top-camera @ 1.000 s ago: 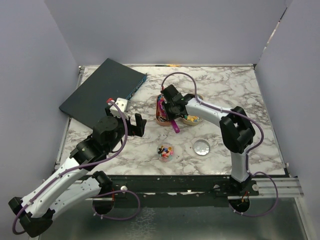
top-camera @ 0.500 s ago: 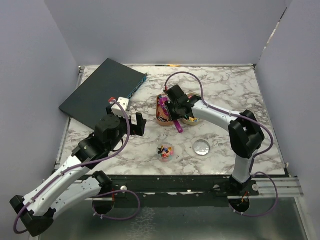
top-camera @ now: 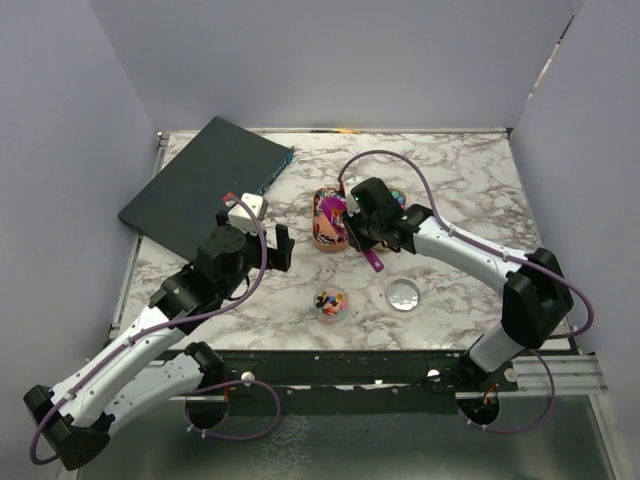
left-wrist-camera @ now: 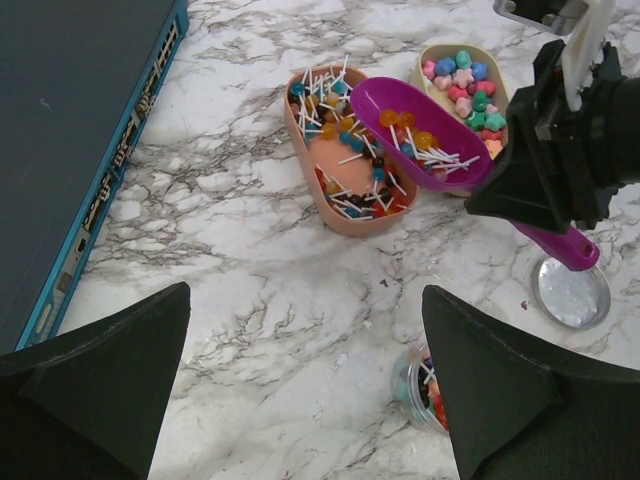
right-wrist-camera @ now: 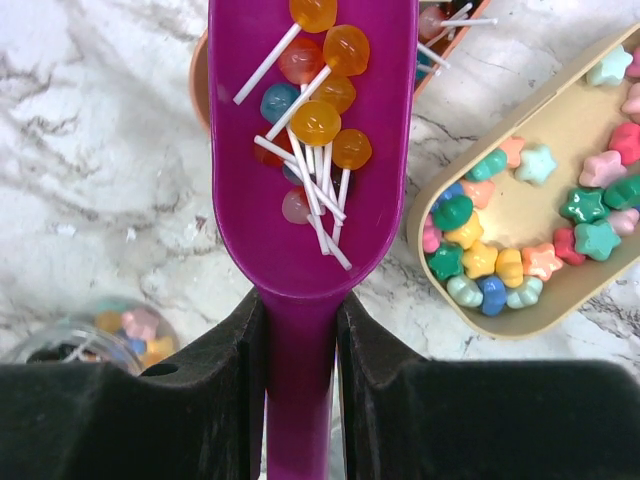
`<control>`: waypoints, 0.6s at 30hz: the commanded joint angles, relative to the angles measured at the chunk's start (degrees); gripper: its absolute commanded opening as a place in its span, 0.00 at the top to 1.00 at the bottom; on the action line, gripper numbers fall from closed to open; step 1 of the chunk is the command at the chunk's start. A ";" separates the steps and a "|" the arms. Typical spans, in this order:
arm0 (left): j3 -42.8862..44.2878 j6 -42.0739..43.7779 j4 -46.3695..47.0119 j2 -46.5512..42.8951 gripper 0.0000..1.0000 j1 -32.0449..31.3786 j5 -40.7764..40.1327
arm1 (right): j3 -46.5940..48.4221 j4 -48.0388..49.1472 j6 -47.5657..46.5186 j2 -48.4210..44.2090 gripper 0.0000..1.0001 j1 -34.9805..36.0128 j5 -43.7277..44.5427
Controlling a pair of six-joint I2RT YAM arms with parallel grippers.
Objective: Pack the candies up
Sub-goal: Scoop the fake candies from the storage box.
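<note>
The candies are tiny ball lollipops on white sticks and small star sweets. My right gripper (right-wrist-camera: 300, 310) is shut on the handle of a purple scoop (right-wrist-camera: 315, 230) that carries several lollipops (right-wrist-camera: 320, 110). The scoop (top-camera: 334, 211) hangs over the near-right edge of an orange oval tray (left-wrist-camera: 335, 165) full of lollipops. Beside it a beige tray (right-wrist-camera: 520, 215) holds star sweets. A small clear jar (top-camera: 331, 302) with mixed candies stands nearer the arms, and its right side is hidden by a finger in the left wrist view. My left gripper (left-wrist-camera: 305, 300) hovers open to the jar's left, holding nothing.
A round clear lid (top-camera: 404, 295) lies flat to the right of the jar. A flat dark blue box (top-camera: 205, 185) lies at the back left of the marble table (top-camera: 460, 180). Grey walls close in three sides.
My right arm has swung its elbow out to the right and lifted the loaded scoop higher over the orange tray. The left arm has edged slightly forward.
</note>
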 commanded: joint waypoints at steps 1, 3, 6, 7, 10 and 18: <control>-0.65 -0.72 0.78 0.73 0.01 0.32 2.48 | -3.34 0.39 -7.92 -5.49 1.00 0.80 -4.11; -0.61 -1.10 0.98 1.04 0.01 0.30 3.20 | -5.21 0.34 -10.95 -8.74 0.99 1.06 -7.56; -0.17 -1.55 1.31 1.83 0.01 0.28 3.77 | -7.69 -0.08 -15.25 -13.05 0.99 1.33 -13.88; 0.09 -2.00 1.36 1.95 0.01 0.32 4.27 | -8.22 -0.92 -16.73 -14.17 0.99 1.43 -15.75; 0.85 -3.42 1.83 2.31 0.01 0.33 6.28 | -8.91 -4.23 -21.24 -16.82 0.99 1.82 -19.59; 2.83 -5.63 2.22 3.06 0.01 0.30 10.23 | -12.88 -5.78 -31.47 -24.61 1.00 3.90 -21.85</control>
